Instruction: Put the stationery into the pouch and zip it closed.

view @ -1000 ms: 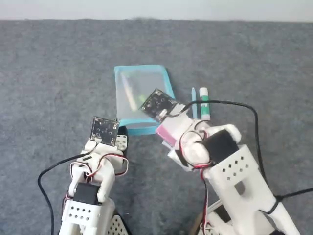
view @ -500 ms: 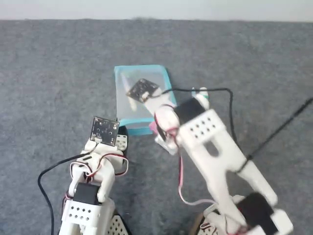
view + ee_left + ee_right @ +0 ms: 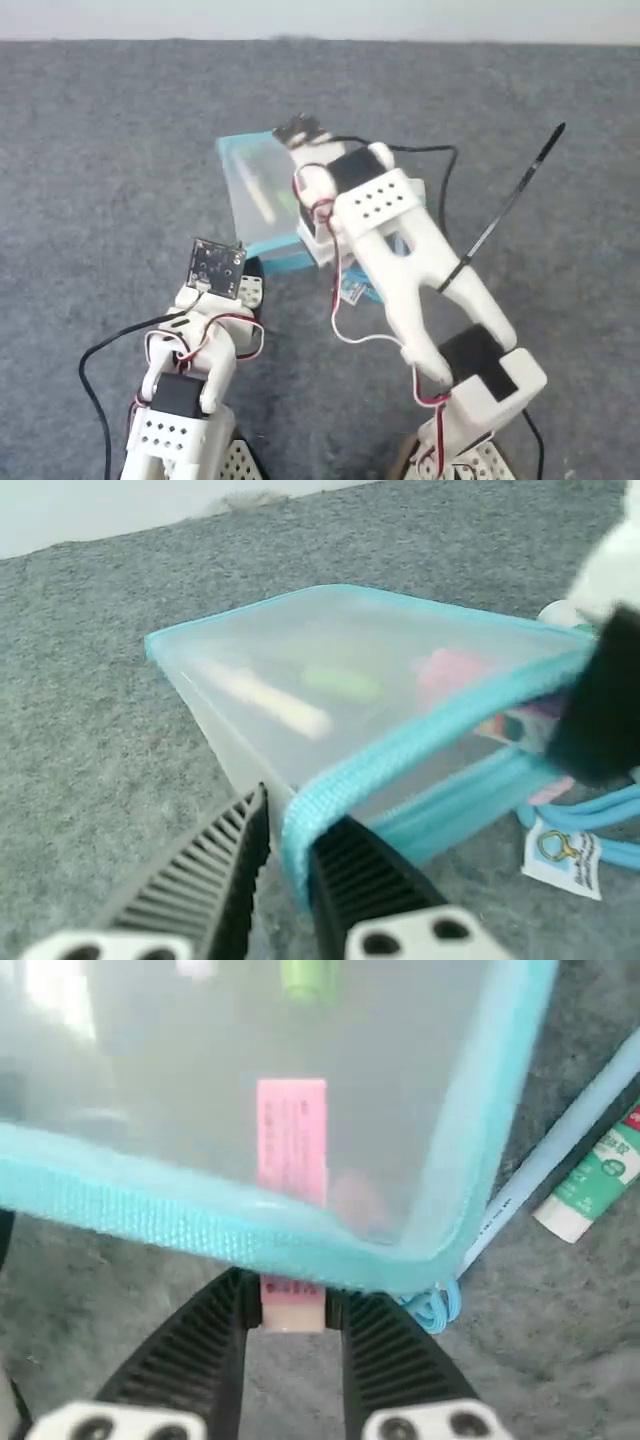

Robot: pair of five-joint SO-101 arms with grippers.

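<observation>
A translucent pouch with a teal zipper edge lies on the grey mat. My left gripper is shut on the near corner of that zipper edge; it appears in the high view at the pouch's front corner. My right arm stretches over the pouch. Its gripper is shut on a pink eraser whose far end pokes into the pouch mouth. Through the pouch wall I see a cream pen and a green item. A blue pen and a green-and-white glue stick lie on the mat beside the pouch.
A teal cord loop with a paper tag hangs from the pouch's corner. Grey mat stretches out on all sides. The right arm's black cable sticks up to the right.
The right arm has swung forward over the pouch, carrying the pink eraser into its mouth. The pouch has shifted and tilted a little. The left arm has kept still.
</observation>
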